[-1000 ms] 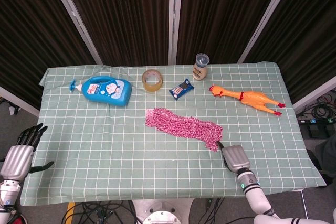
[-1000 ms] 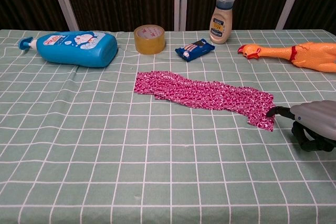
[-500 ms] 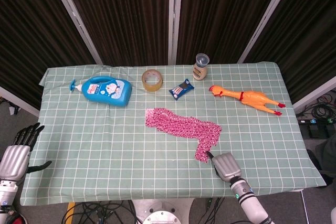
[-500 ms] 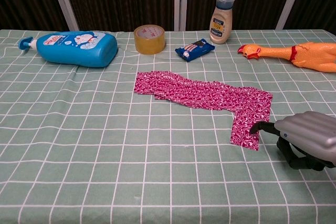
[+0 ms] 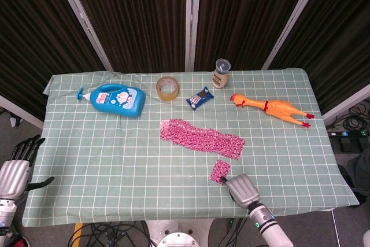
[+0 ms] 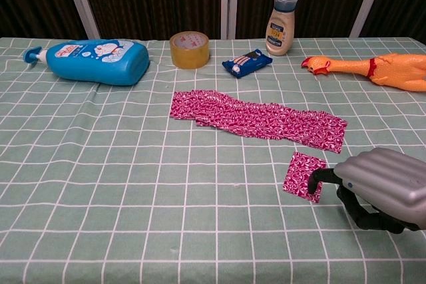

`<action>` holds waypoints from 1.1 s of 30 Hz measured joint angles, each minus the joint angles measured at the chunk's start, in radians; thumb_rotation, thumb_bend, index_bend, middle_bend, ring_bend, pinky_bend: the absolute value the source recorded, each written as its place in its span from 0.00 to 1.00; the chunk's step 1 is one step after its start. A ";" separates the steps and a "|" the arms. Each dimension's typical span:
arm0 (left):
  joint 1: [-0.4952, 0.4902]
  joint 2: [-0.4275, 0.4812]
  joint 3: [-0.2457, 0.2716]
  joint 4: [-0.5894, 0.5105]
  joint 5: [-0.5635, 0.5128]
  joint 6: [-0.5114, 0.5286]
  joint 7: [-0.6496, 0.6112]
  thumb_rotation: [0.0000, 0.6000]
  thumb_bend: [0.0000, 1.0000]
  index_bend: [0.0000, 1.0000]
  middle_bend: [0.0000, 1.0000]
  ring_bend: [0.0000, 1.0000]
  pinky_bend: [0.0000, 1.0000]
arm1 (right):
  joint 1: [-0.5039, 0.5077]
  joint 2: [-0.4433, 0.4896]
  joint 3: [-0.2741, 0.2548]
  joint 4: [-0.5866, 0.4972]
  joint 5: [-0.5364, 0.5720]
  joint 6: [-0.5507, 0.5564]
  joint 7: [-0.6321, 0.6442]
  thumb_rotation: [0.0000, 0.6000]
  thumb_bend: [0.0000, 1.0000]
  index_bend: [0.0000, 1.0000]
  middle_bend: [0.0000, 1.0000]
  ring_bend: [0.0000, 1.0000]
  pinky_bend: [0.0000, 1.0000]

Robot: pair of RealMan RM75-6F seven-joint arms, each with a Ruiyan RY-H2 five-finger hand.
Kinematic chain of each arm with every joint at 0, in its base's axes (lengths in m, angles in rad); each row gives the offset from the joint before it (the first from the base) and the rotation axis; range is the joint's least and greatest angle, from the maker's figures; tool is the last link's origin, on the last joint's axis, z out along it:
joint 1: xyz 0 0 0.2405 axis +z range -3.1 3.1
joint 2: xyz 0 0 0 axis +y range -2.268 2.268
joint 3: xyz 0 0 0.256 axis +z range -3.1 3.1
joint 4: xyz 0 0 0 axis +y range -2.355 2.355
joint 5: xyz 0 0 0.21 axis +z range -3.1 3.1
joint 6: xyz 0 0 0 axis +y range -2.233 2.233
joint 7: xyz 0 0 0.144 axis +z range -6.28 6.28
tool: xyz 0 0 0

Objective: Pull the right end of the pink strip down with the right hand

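The pink patterned strip lies slanted across the middle of the green checked tablecloth. A small pink piece lies apart from it, just below its right end, with cloth showing between the two. My right hand is at the front right, and one dark fingertip sits on the piece's near right corner. Its other fingers are curled under the silver back. My left hand hangs off the table's front left corner, fingers spread and holding nothing.
Along the back stand a blue bottle lying on its side, a tape roll, a small blue packet and a beige bottle. An orange rubber chicken lies at the back right. The table's front edge is close behind my right hand.
My right hand slid toward the front edge and leftward, dragging the strip's right end; that end first bent down, and now a small pink piece lies apart from the strip. The left hand barely moved.
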 measured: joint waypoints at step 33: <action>-0.012 -0.002 0.001 0.014 -0.005 -0.030 -0.002 1.00 0.09 0.03 0.02 0.00 0.08 | 0.087 -0.098 0.206 0.300 0.276 -0.089 0.040 1.00 1.00 0.16 0.88 0.80 0.74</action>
